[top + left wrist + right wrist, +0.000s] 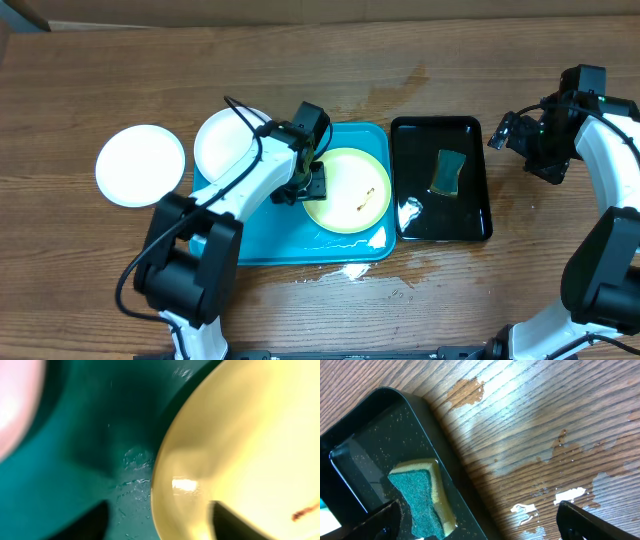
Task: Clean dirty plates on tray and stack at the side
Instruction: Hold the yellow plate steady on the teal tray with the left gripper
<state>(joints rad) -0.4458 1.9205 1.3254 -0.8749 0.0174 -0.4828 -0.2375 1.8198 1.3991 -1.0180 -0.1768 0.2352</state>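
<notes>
Progress stood partial: the pale yellow-green round plate (350, 190), smeared, lay in the turquoise rectangular plastic tray (300, 245). One white round plate (140, 165) sat on the wooden table (400, 60); a second white plate (226, 140) overlapped the tray's rim. Left hand (312, 185) straddled the yellow-green rim, released; right hand (525, 150) released, empty.

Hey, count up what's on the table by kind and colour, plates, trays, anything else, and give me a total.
White plates: 2
Yellow-green plate: 1
Turquoise tray: 1
Black tray: 1
Sponge: 1
Total: 6
</notes>
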